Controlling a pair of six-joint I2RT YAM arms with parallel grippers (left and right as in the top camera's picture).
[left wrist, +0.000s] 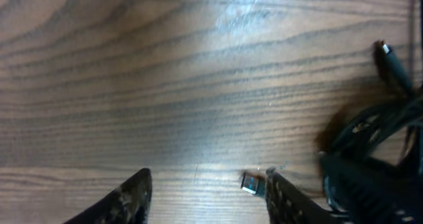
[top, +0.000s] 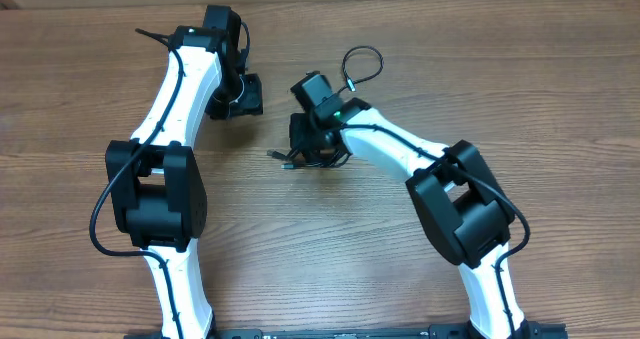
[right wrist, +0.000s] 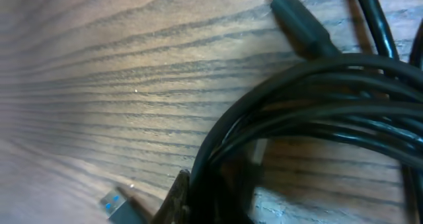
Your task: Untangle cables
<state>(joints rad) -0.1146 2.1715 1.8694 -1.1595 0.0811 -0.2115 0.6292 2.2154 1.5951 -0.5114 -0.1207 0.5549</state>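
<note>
The cables (top: 318,155) are a bundle of thin black cords at mid-table, with one loop (top: 366,63) sticking out behind the right arm. My right gripper (top: 312,151) is down on the bundle. In the right wrist view the looped black cables (right wrist: 310,98) fill the right half of the frame and run between the jaws, where my right gripper (right wrist: 221,201) is shut on them. A black plug (right wrist: 299,24) and a blue-tipped silver plug (right wrist: 114,203) lie loose. My left gripper (left wrist: 208,179) stands open over bare wood, with a silver plug (left wrist: 251,183) beside its right finger (left wrist: 285,201).
The left wrist view shows part of the cable bundle (left wrist: 373,135) and a plug end (left wrist: 390,59) at the right edge. The wooden table (top: 80,89) extends around both arms. My left gripper (top: 238,99) hangs to the left of the bundle.
</note>
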